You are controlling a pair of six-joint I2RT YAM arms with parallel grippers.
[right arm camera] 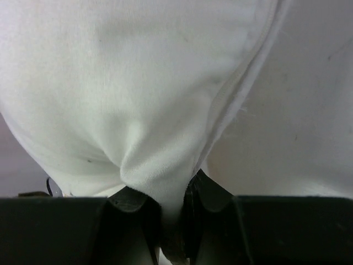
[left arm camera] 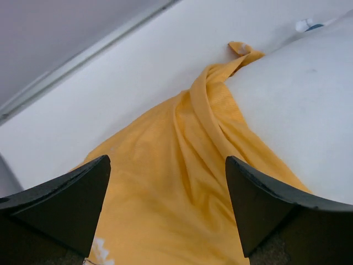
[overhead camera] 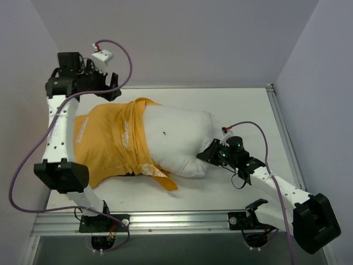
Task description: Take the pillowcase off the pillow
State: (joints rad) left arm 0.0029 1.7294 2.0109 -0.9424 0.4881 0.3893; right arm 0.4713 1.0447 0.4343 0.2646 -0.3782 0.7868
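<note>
Top view. Bench white, walled at the top and both sides of the frame.

Pillow lies across mid-frame, long axis left to right. Right half is bare white with one small dark speck on top. Left half is inside the pillowcase.

Pillowcase is orange-yellow and sits left of centre. Its open edge is bunched into a ridge running top to bottom across the pillow's middle. One loose corner trails onto the bench toward lower centre. Pale print shows faintly near its left edge; the design can't be made out.

Left end effector is in the upper left of the frame, by the top edge of the pillowcase. In the left wrist view its two dark fingers are spread wide with nothing between them. Orange cloth fills the view beyond them, folded into a rope-like pleat that runs to the upper right. Bare pillow is on the right of that view and bench across the top. No contact with the cloth is visible.

Right end effector is right of centre, at the pillow's right end near its lower corner. In the right wrist view the fingers are pressed together on a gathered tuck of the pillow's white fabric at bottom centre. The fabric bulges upward from the pinch, and a seam curves up the right side.
</note>
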